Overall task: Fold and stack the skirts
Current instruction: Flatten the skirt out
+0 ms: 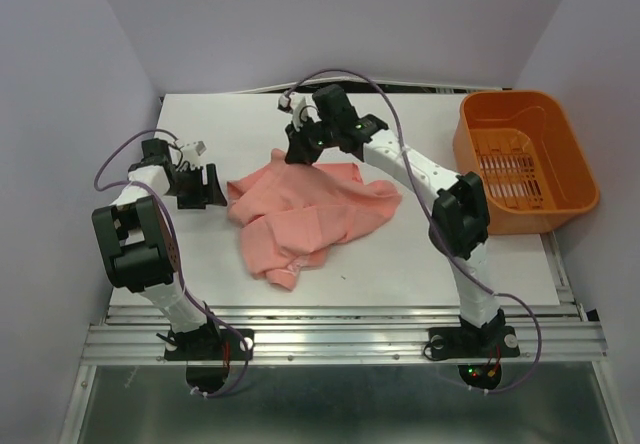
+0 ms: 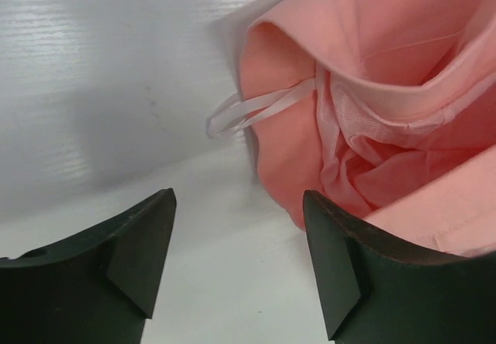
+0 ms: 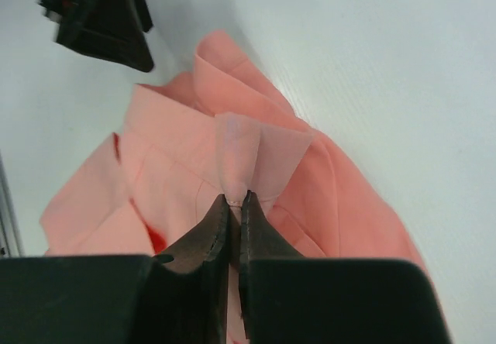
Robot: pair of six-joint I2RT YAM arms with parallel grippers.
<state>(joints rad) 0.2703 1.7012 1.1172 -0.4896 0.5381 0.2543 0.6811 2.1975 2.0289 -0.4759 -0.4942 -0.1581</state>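
Note:
A crumpled salmon-pink skirt (image 1: 305,214) lies in a heap mid-table. My right gripper (image 1: 295,152) is at its far edge, shut on a pinched fold of the skirt (image 3: 248,154), with the cloth rising between the fingertips (image 3: 221,220). My left gripper (image 1: 205,186) hovers low at the heap's left edge, open, nothing between its fingers (image 2: 147,243). In the left wrist view the skirt (image 2: 387,88) shows an open waist and a thin white hanger loop (image 2: 248,108); the right finger (image 2: 349,266) is next to the cloth.
An orange plastic basket (image 1: 525,159) stands at the table's right edge, behind the right arm's elbow. White tabletop (image 1: 400,254) surrounds the heap. Purple cables loop over both arms.

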